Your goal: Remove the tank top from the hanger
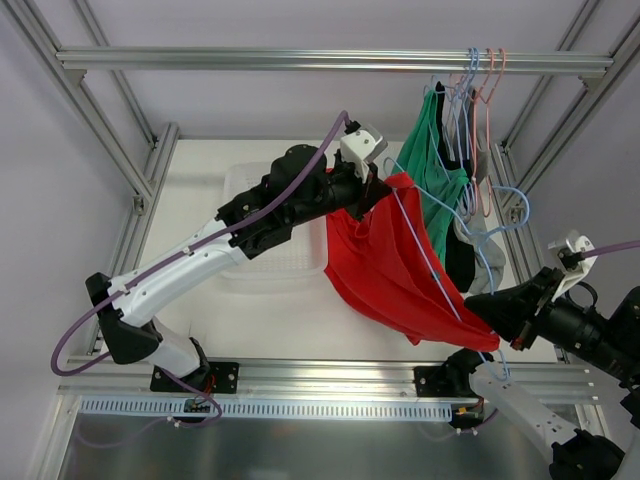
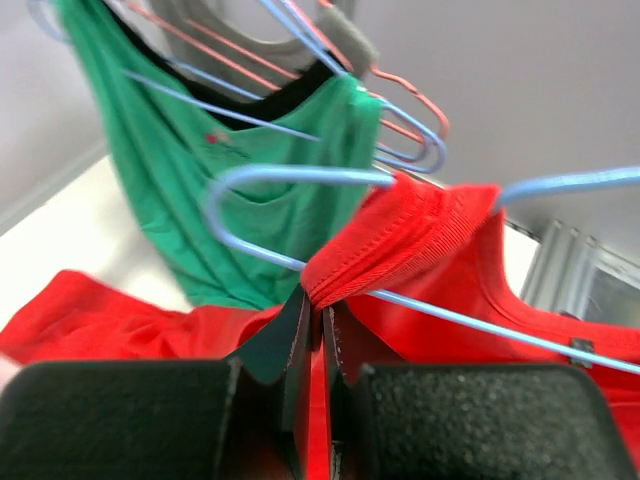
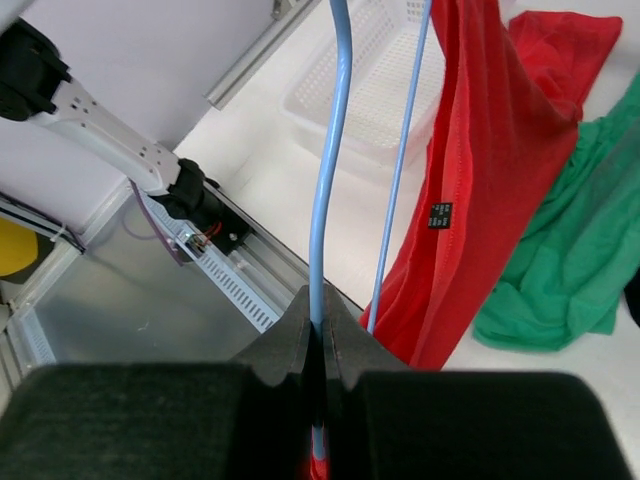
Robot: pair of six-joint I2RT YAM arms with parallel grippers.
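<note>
The bright red tank top (image 1: 390, 265) hangs stretched over the table, draped on the light-blue hanger (image 1: 425, 250), which is tilted between my two arms. My left gripper (image 1: 378, 190) is at the top's upper end, shut on a bunched red shoulder strap (image 2: 400, 240). One hanger wire (image 2: 480, 322) runs through that strap just past the gripper's tips (image 2: 318, 300). My right gripper (image 1: 487, 308) is at the lower right, shut on the hanger's blue wire (image 3: 330, 150), with its tips (image 3: 322, 305) pinching it. The red fabric (image 3: 480, 180) hangs to the left of that wire.
A green top (image 1: 435, 160) and dark garments (image 1: 460, 255) hang from the overhead rail (image 1: 300, 60) on pink and blue hangers (image 1: 487, 90), close behind the tank top. A white basket (image 1: 270, 215) sits under my left arm. Frame posts stand on both sides.
</note>
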